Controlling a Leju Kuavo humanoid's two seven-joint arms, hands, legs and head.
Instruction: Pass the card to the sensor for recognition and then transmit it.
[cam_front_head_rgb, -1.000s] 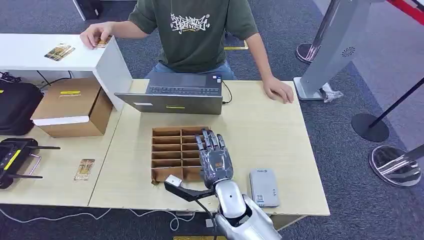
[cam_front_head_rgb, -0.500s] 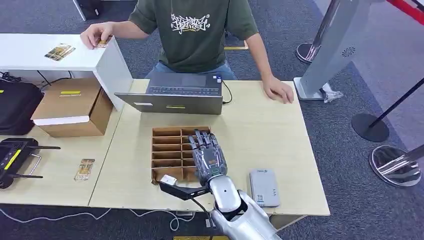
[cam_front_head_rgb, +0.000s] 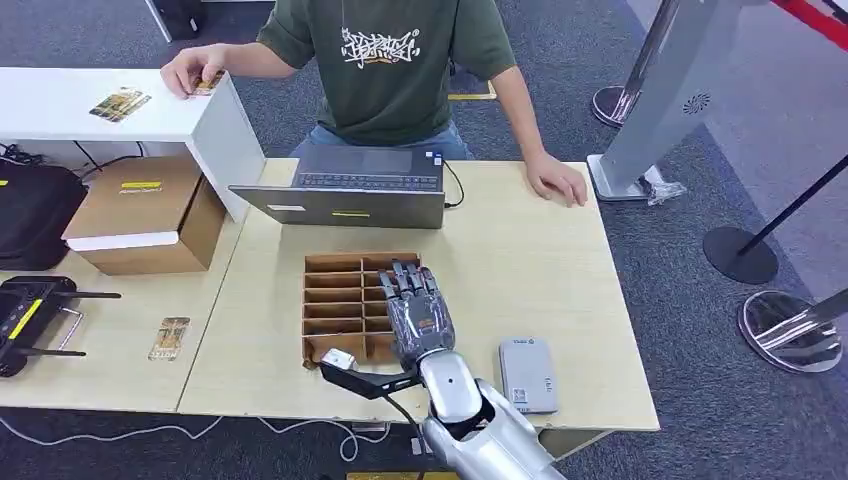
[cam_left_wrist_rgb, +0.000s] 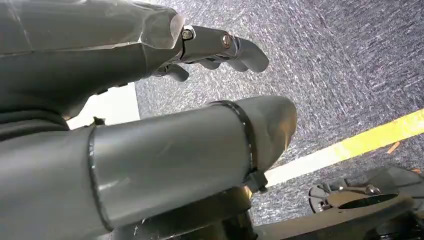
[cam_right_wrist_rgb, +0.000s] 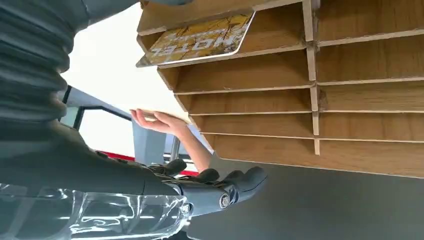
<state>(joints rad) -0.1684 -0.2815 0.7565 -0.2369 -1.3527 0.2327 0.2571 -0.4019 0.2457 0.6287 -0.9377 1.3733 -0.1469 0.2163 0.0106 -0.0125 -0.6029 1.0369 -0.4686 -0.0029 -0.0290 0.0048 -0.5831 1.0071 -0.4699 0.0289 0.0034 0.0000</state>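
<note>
A wooden slotted box (cam_front_head_rgb: 345, 300) lies on the light table in front of me. My right hand (cam_front_head_rgb: 415, 312) hovers flat over its right column with fingers stretched forward, holding nothing. In the right wrist view a yellow-brown card (cam_right_wrist_rgb: 200, 36) sits slanted in one slot of the box (cam_right_wrist_rgb: 310, 100), apart from my right hand's fingers (cam_right_wrist_rgb: 220, 192). A grey card sensor (cam_front_head_rgb: 527, 374) lies on the table just right of my right wrist. My left hand (cam_left_wrist_rgb: 150, 110) hangs over dark carpet, empty, fingers (cam_left_wrist_rgb: 220, 47) apart from the thumb.
A person sits across the table behind an open laptop (cam_front_head_rgb: 350, 190), one hand (cam_front_head_rgb: 556, 180) on the table, the other on a white shelf (cam_front_head_rgb: 60, 100) bearing cards (cam_front_head_rgb: 118, 103). Another card (cam_front_head_rgb: 168, 338) lies on the left table, beside a cardboard box (cam_front_head_rgb: 145, 212).
My right hand has shifted a little to the left and forward over the slotted box. The person and the other things have not moved.
</note>
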